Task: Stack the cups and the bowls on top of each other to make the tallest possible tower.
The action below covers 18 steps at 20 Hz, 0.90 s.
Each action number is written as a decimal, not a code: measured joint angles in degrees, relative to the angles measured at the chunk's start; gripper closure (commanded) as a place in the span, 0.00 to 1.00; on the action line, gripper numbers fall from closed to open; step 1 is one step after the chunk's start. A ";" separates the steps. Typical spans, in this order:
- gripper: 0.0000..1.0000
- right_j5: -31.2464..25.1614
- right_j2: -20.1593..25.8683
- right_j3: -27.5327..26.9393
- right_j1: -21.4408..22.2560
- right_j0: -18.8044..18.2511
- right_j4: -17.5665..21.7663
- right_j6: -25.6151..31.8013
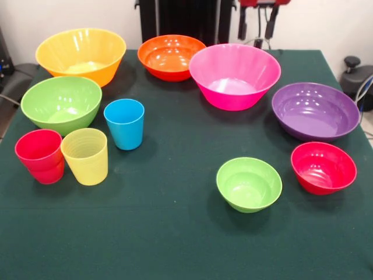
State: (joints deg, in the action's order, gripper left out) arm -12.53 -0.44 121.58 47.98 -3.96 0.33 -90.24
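Observation:
All cups and bowls stand apart and upright on the green table (163, 233); no tower shows. The red cup (40, 156), pale yellow cup (85, 156) and blue cup (124, 123) are grouped at the left. The large yellow bowl (81, 55), orange bowl (171, 56) and pink bowl (234, 76) line the far side. The large green bowl (61, 104) is at the left and the purple bowl (315, 110) at the right. The small lime-green bowl (249, 184) and small red bowl (323, 167) sit near the front right. My gripper (256, 35) hangs drawn back at the top edge, open and empty, behind the pink bowl.
The robot's black pedestal (186, 17) stands at the far table edge. A dark chair or device (356, 76) sits off the right side.

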 measured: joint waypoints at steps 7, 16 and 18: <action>0.00 0.01 -0.07 -2.90 -5.57 -2.04 1.81 0.00; 0.00 -0.99 -0.01 -5.79 -7.93 -6.46 2.81 0.00; 0.00 -2.36 0.03 -6.56 -7.67 -7.11 2.81 0.00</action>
State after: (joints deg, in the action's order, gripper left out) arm -14.89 -0.40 115.02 40.31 -11.07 3.14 -90.24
